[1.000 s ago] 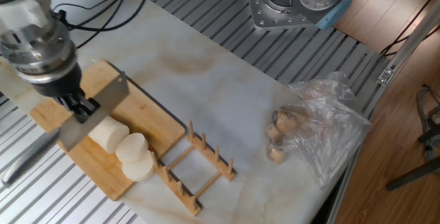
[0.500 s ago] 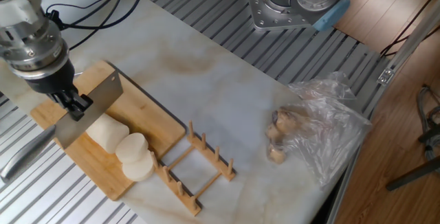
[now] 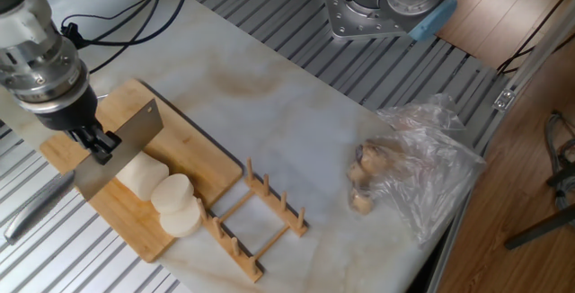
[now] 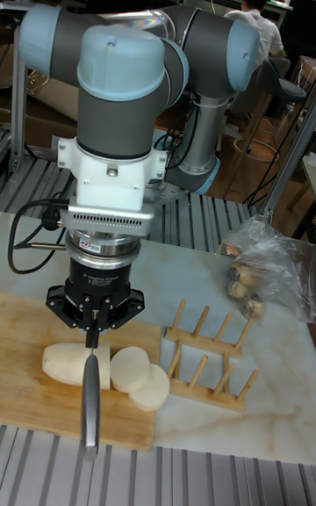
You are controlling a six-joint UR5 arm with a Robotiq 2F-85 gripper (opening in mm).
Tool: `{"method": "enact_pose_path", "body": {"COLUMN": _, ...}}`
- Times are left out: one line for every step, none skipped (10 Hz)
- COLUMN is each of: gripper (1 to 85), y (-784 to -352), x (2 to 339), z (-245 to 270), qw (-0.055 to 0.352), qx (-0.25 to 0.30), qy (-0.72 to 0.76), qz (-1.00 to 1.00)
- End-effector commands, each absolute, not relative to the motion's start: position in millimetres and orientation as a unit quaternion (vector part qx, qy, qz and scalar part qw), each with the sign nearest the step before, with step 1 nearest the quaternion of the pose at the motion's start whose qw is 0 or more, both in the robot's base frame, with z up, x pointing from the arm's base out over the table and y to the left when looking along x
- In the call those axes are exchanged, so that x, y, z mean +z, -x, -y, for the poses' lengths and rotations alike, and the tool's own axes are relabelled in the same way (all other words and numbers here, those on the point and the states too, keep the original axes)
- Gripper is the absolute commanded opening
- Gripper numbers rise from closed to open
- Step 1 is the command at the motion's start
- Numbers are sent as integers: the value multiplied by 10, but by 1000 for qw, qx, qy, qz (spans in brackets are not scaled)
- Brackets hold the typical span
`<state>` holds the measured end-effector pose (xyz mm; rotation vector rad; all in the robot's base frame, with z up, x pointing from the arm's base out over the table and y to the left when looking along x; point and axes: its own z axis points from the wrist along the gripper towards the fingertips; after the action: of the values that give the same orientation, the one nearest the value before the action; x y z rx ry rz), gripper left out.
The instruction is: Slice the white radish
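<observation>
Two round slices [image 3: 180, 205] lie cut from the white radish [image 3: 135, 174], leaning against its cut end on the bamboo cutting board [image 3: 193, 154]. The longer uncut stub lies on its side across the board, creamy and smooth, with the slices at the end nearer the wooden dish rack [image 3: 256, 217]. In the tall fixed view the stub [image 4: 75, 364] is on the left and the slices [image 4: 139, 378] on the right.

The gripper [image 3: 97, 140] hangs over the board with its fingers clamped on the blade of a cleaver [image 3: 121, 149]. The broad blade stands on edge across the radish stub; seen edge-on in the tall fixed view, the cleaver [image 4: 90, 396] crosses the stub. Whether the edge is in the flesh I cannot tell.

Beside the board, on the marble counter [image 3: 296, 122], the dish rack stands just off the board's corner. Well apart, toward the counter's far edge, brownish lumps sit in a crumpled clear plastic bag [image 3: 422, 163].
</observation>
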<state>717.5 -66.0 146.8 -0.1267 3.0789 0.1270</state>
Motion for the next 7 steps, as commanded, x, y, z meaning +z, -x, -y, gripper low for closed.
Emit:
{"method": "enact_pose_path", "body": {"gripper": 13, "y": -7183, "x": 1428, "z": 588, "qw": 28, "qx": 52, "qy": 38, "qz": -998}}
{"method": "enact_pose_path", "body": {"gripper": 13, "y": -7183, "x": 1411, "z": 570, "qw": 27, "qx": 52, "qy": 37, "qz": -998}}
{"method": "enact_pose_path", "body": {"gripper": 13, "y": -7180, "x": 1397, "z": 549, "qw": 26, "qx": 52, "qy": 36, "qz": -998}}
{"method": "enact_pose_path", "body": {"gripper": 13, "y": -7182, "x": 1386, "z": 542, "qw": 26, "qx": 52, "qy": 36, "qz": -998}}
{"method": "enact_pose_path", "body": {"gripper": 13, "y": -7178, "x": 1385, "z": 530, "qw": 25, "qx": 53, "qy": 37, "qz": -998}}
{"method": "enact_pose_path", "body": {"gripper": 13, "y": -7180, "x": 1386, "z": 515, "qw": 25, "qx": 55, "qy": 37, "qz": -997}}
{"method": "enact_pose_path", "body": {"gripper": 13, "y": -7183, "x": 1388, "z": 506, "qw": 25, "qx": 56, "qy": 37, "qz": -997}}
